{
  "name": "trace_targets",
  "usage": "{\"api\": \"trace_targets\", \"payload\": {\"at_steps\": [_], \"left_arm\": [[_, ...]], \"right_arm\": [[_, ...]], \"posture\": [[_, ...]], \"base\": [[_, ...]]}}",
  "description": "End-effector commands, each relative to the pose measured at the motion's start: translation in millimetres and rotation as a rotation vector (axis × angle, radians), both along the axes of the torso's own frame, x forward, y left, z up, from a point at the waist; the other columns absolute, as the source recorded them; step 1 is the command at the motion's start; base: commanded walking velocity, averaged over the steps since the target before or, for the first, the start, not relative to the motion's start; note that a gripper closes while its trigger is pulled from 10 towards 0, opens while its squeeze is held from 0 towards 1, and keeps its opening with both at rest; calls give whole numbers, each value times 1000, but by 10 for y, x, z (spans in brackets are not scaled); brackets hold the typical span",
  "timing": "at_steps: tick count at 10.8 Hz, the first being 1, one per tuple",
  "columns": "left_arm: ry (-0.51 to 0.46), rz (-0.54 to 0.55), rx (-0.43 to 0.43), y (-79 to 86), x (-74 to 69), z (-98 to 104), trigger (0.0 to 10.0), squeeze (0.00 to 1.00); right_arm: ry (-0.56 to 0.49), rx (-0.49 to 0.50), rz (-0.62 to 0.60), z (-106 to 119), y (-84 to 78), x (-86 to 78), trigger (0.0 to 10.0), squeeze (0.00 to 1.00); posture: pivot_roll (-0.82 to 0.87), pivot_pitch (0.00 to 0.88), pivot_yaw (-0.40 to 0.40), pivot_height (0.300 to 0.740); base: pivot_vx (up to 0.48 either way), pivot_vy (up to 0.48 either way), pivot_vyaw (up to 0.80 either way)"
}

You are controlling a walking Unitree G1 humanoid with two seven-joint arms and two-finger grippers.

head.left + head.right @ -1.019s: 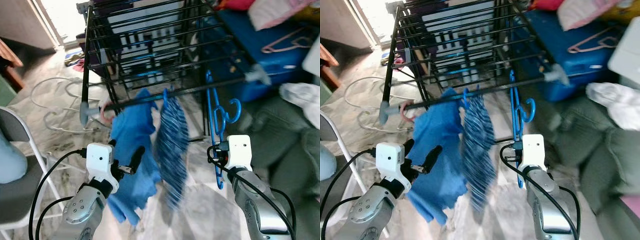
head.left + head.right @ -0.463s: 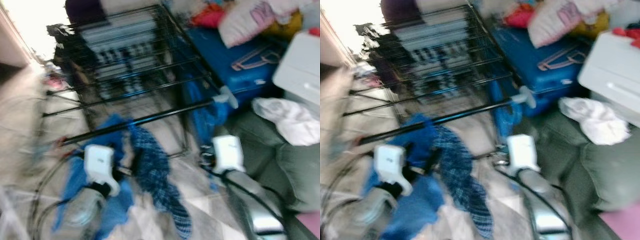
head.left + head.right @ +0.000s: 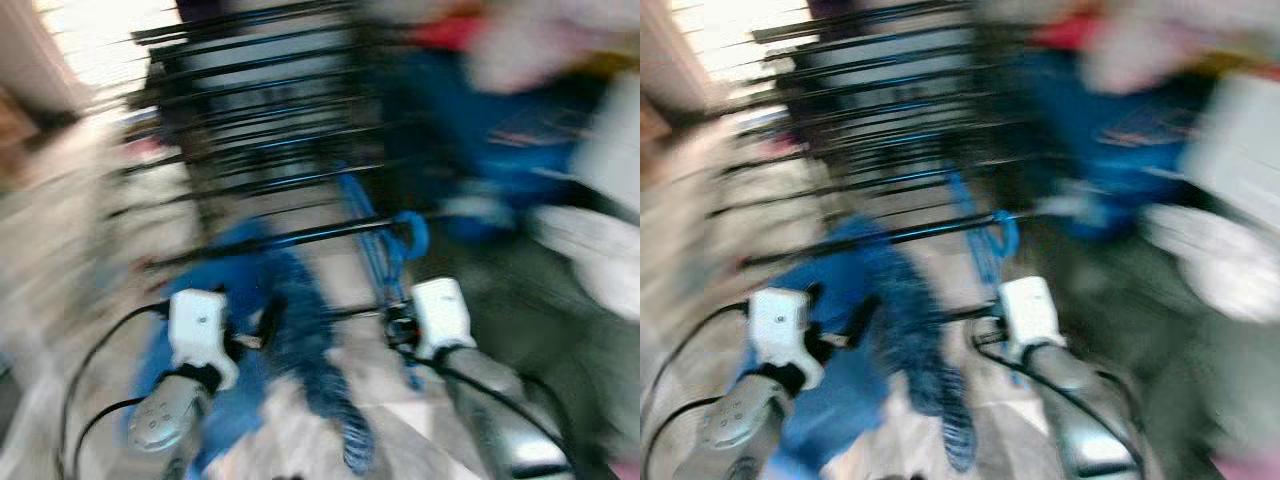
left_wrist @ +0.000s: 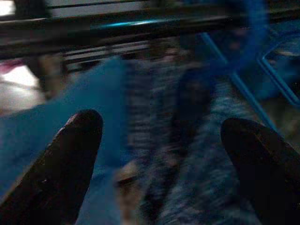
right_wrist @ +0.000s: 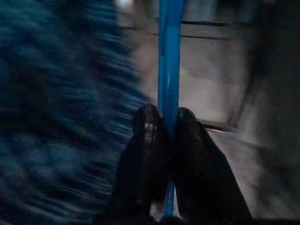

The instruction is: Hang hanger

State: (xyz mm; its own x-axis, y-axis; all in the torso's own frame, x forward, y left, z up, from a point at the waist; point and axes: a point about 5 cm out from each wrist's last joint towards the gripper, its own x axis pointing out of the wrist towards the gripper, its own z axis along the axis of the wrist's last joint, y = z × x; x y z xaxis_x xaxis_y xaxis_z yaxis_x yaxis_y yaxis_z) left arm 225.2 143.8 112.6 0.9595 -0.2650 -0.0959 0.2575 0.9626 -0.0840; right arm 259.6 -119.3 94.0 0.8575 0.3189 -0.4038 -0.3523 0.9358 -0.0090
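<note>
Blue hanger (image 5: 169,70) pinched between right end effector (image 5: 165,123) fingers.

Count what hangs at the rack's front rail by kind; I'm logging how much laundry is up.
Blue hanger, pinched in the right gripper: 1
Blue garment: 1
Striped garment: 1
Total: 3, as far as the blur lets me tell.

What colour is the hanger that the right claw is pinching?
Bright blue. The hanger shows best in the right wrist view, clamped in the right claw.
</note>
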Motion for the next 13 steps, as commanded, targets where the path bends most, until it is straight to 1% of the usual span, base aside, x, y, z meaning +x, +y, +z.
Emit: {"api": "trace_targets", "payload": {"at_steps": [1, 3, 4, 5, 6, 7, 8, 10, 11, 12, 13], "left_arm": [[11, 3, 8, 2, 0, -16, 10000, 0], [14, -8, 7, -2, 0, -19, 10000, 0], [16, -19, 3, -8, 0, -20, 10000, 0], [23, -34, 0, -3, 0, -23, 10000, 0], [23, -35, 1, 0, 1, -23, 10000, 0], [26, -35, 2, 0, 1, -26, 10000, 0], [30, -36, 3, 1, -3, -33, 10000, 0], [34, -42, 4, 1, 3, -41, 10000, 0], [37, -51, 7, -2, 9, -46, 10000, 0], [40, -52, 8, 1, 15, -51, 10000, 0], [41, -53, 8, 2, 15, -54, 10000, 0]], "right_arm": [[-37, 3, 2, 78, 0, 18, 10000, 0], [-35, 10, -32, 83, -18, 62, 10000, 0], [-38, -5, -57, 88, -35, 115, 10000, 0], [-44, -38, -167, 111, -130, 271, 10000, 0], [-29, -27, -233, 112, -199, 340, 10000, 0], [-20, -9, -271, 125, -256, 419, 10000, 0], [-31, -26, -283, 161, -325, 518, 10000, 0], [-27, -35, -310, 210, -441, 667, 10000, 0], [32, -6, -378, 202, -607, 777, 10000, 0], [96, 22, -383, 132, -657, 780, 10000, 0], [132, 40, -382, 72, -661, 772, 10000, 0]], "posture": [[-152, 92, 117, 740], [-147, 90, 125, 740], [-145, 90, 128, 740], [-138, 86, 132, 740], [-136, 86, 133, 740], [-136, 86, 133, 740], [-136, 86, 133, 740], [-123, 77, 135, 740], [-120, 73, 132, 740], [-116, 69, 129, 740], [-116, 68, 128, 740]], "base": [[0, 0, 800], [0, 0, 0], [0, 0, 0], [0, 0, 0], [0, 0, 0], [0, 0, 0], [0, 0, 0], [0, 0, 0], [0, 0, 0], [0, 0, 0], [0, 0, 0]]}}
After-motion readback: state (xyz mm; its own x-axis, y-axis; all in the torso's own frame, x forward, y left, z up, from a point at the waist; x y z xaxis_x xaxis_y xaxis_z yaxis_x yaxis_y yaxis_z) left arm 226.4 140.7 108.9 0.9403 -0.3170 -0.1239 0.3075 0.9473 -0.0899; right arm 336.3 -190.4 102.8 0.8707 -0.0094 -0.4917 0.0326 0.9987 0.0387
